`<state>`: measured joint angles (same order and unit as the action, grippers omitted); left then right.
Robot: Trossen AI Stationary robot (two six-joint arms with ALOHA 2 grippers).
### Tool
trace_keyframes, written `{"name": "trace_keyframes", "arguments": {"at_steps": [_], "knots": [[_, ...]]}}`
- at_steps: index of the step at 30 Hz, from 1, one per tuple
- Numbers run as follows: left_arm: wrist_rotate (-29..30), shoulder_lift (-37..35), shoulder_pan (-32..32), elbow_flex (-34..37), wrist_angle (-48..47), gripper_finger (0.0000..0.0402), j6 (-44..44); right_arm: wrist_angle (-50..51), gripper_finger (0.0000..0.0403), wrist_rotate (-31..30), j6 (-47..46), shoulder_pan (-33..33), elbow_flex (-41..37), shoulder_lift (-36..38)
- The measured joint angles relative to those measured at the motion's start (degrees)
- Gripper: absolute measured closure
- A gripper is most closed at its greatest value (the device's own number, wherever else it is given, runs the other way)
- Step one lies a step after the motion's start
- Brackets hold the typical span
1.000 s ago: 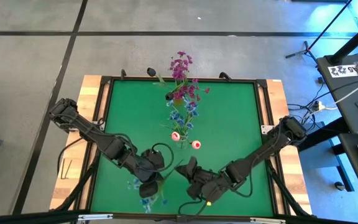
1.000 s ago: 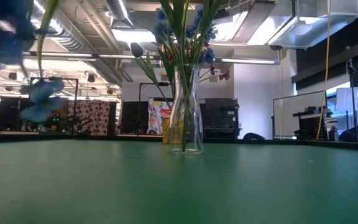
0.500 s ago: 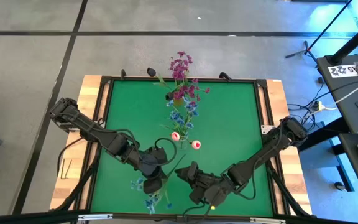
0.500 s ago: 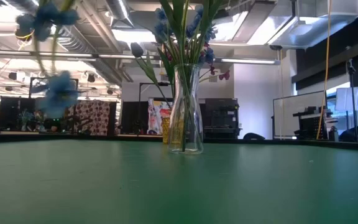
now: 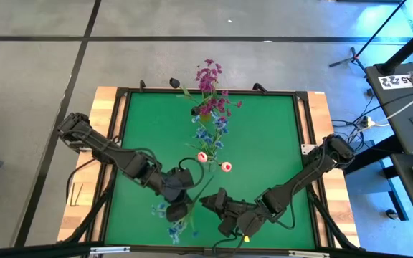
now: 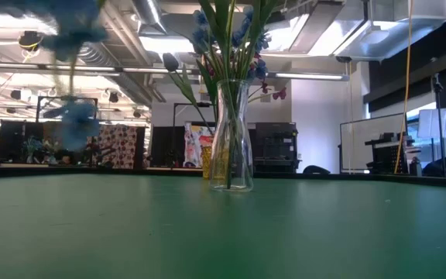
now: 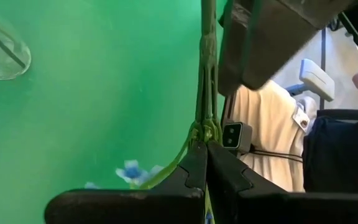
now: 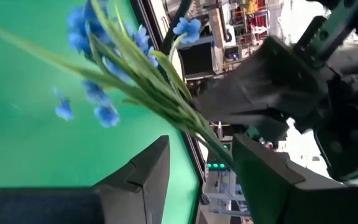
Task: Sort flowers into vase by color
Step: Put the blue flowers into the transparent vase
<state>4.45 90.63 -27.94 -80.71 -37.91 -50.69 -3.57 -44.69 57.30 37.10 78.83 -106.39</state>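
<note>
Left gripper clamps the blue spray by its stem, well short of the vase; right gripper stands parted beside it. Lead stem-first over the vase (blossoms trailing).

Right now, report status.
Left gripper shut on blue flower stem. Right gripper open beside it. Vase upright mid-table, path clear.

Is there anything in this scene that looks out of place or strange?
One thing: the vase already holds blue and white-pink flowers together, so colours are mixed rather than sorted. Otherwise the vase stands upright and nothing is spilled. The left gripper holds a blue spray by its stem.
</note>
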Motion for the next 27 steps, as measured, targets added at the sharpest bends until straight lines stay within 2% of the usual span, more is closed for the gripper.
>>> {"name": "trace_keyframes", "arguments": {"at_steps": [10, 20, 23, 27], "knots": [[0.0, 0.0, 0.7, 0.0, 0.0, 0.0401, 0.2, -4.4, 0.0230, -1.0, 2.9, -1.4, 0.0, 0.0], [0.0, 0.0, 0.6, 0.0, 0.0, 0.0401, 0.2, -2.1, 0.0231, -1.4, 0.8, -4.3, 0.0, -0.6], [0.0, 0.0, 0.5, 0.0, -0.1, 0.0401, 0.2, -2.6, 0.0245, -0.6, 0.5, -4.0, 0.0, -0.6], [0.0, 0.0, 0.5, 0.0, -0.1, 0.0401, 0.3, -2.5, 0.0292, -1.7, 0.2, -3.2, 0.0, -0.6]]}}
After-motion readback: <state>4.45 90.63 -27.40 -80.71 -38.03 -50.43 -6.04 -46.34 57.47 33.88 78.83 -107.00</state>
